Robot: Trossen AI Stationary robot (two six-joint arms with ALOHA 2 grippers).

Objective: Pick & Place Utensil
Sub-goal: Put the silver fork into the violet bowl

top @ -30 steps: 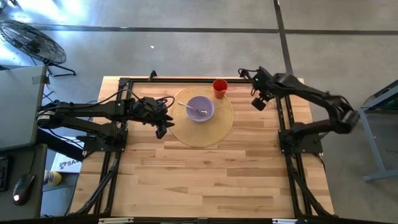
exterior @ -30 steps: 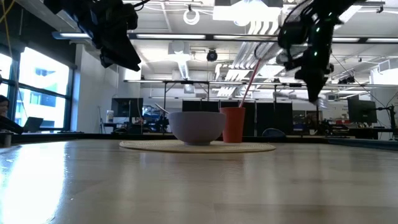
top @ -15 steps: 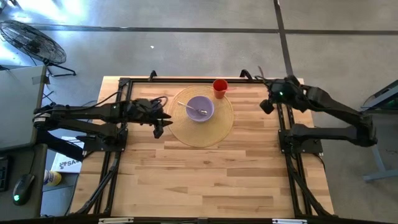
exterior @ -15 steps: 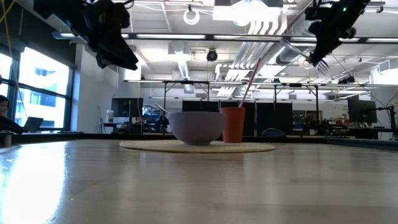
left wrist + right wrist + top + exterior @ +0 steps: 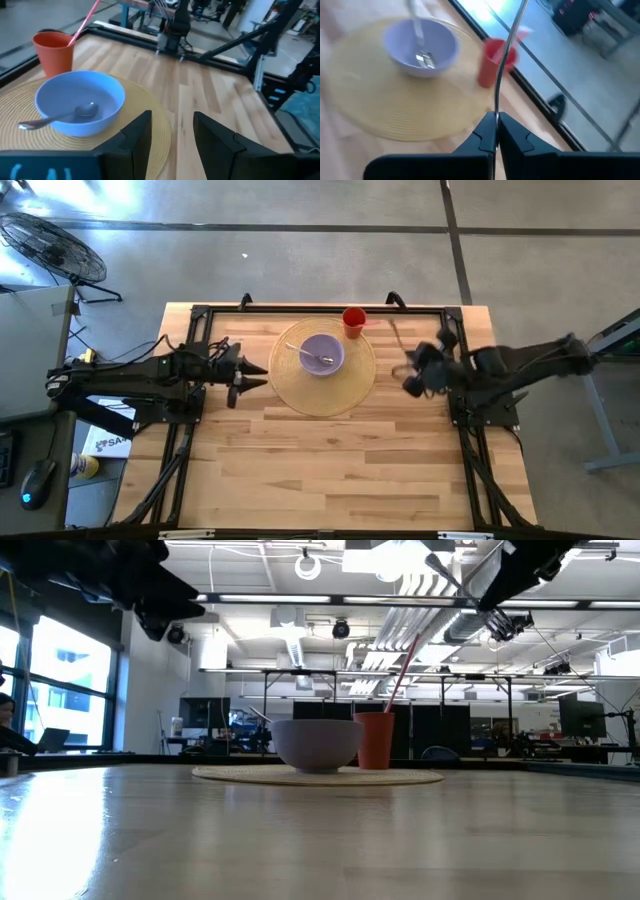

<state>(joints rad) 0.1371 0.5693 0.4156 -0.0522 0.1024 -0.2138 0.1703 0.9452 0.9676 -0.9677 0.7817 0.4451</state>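
High view: right gripper (image 5: pixel 412 376) has swung from the frame's upper right down to right of the woven placemat (image 5: pixel 352 389), fingers pinching a fork (image 5: pixel 506 55). Left gripper (image 5: pixel 240 376), fingers spread, has withdrawn leftward. Transport is under way; placement remains.

A fan (image 5: pixel 48 242) stands on the floor beside the table (image 5: pixel 330 470); a computer mouse (image 5: pixel 36 481) lies nearby.
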